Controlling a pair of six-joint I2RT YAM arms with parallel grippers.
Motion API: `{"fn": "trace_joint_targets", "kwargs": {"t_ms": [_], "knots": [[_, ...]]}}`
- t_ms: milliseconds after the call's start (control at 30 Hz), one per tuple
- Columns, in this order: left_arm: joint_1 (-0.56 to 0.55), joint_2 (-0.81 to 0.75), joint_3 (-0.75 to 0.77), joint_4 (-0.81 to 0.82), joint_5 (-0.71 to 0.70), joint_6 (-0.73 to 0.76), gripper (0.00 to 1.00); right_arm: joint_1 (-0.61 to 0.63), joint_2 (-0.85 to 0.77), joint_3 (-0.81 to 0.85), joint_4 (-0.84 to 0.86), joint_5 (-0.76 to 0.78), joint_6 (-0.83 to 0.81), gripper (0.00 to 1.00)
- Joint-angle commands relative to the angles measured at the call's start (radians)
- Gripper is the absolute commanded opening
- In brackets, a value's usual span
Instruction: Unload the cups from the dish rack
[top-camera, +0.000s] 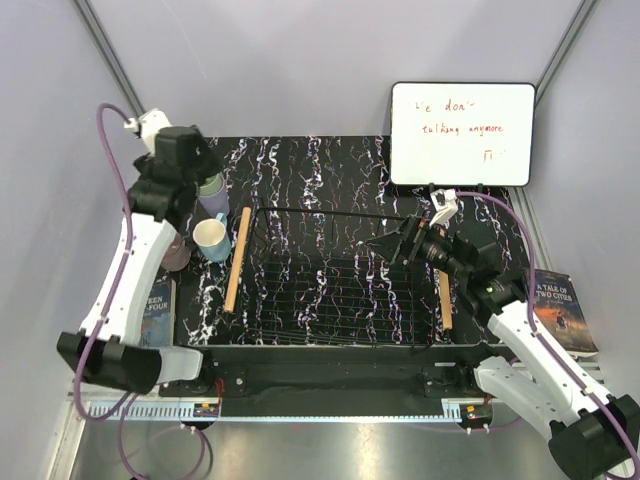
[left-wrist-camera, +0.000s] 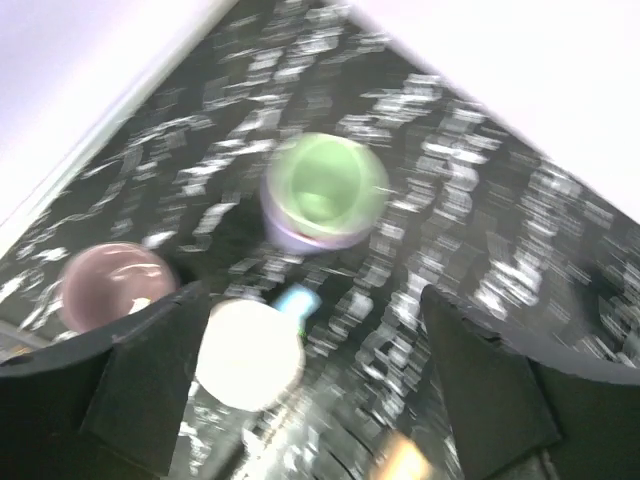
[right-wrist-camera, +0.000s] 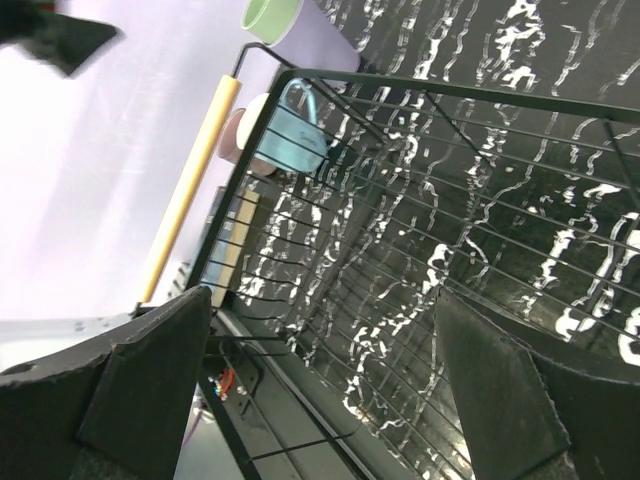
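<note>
Desk (top-camera: 300, 160): black top with white marbling; it carries the rack, the cups and a whiteboard.
Rack (top-camera: 300, 318): low black wire basket in the middle of the desk, with a wooden bar (top-camera: 236, 258) along its left side and another (top-camera: 445, 300) along its right.
Whiteboard (top-camera: 462, 133): upright at the far right, beyond the rack, with faint handwriting on it.
Left arm (top-camera: 130, 270): reaches from the near left corner to the far left, with its wrist above the cups.
Right arm (top-camera: 540, 350): reaches from the near right corner in over the rack's right side.
Books: one (top-camera: 160, 310) lies at the left desk edge, partly under the left arm; one (top-camera: 565, 310) lies right of the desk.
Cups: all four stand close together on the desk, outside the rack, left of its left bar.
Mug (top-camera: 211, 240): light blue, upright, just beside the left bar, its handle pointing far.
Lavender cup (top-camera: 213, 205): upright, just far of the mug.
Green cup (left-wrist-camera: 322, 188): appears nested inside the lavender cup; the wrist view is blurred.
Mauve cup (left-wrist-camera: 115, 285): upright, left of the mug, partly hidden by the left arm from above.
Left gripper (left-wrist-camera: 312, 293): above the cups, fingers spread wide, holding nothing.
Right gripper (right-wrist-camera: 322, 295): over the rack's right part, pointing left, fingers spread wide, holding nothing.
</note>
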Motion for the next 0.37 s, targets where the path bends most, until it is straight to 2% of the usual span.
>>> {"fn": "trace_joint_targets", "kwargs": {"t_ms": [0, 67, 167, 267, 333], "knots": [[-0.223, -0.092, -0.032, -0.012, -0.169, 0.033, 0.99, -0.003, 0.008, 0.062, -0.045, 0.045, -0.052, 1.00], [-0.300, -0.115, -0.050, -0.013, -0.205, 0.041, 0.99, -0.003, 0.017, 0.066, -0.053, 0.048, -0.053, 1.00], [-0.505, -0.150, -0.095, -0.012, -0.288, 0.037, 0.99, -0.003, 0.027, 0.068, -0.062, 0.054, -0.050, 1.00], [-0.648, -0.156, -0.133, -0.010, -0.386, 0.030, 0.99, -0.003, 0.024, 0.063, -0.079, 0.074, -0.053, 1.00], [-0.703, -0.141, -0.150, -0.012, -0.420, 0.031, 0.99, -0.003, 0.027, 0.066, -0.090, 0.093, -0.060, 1.00]]}}
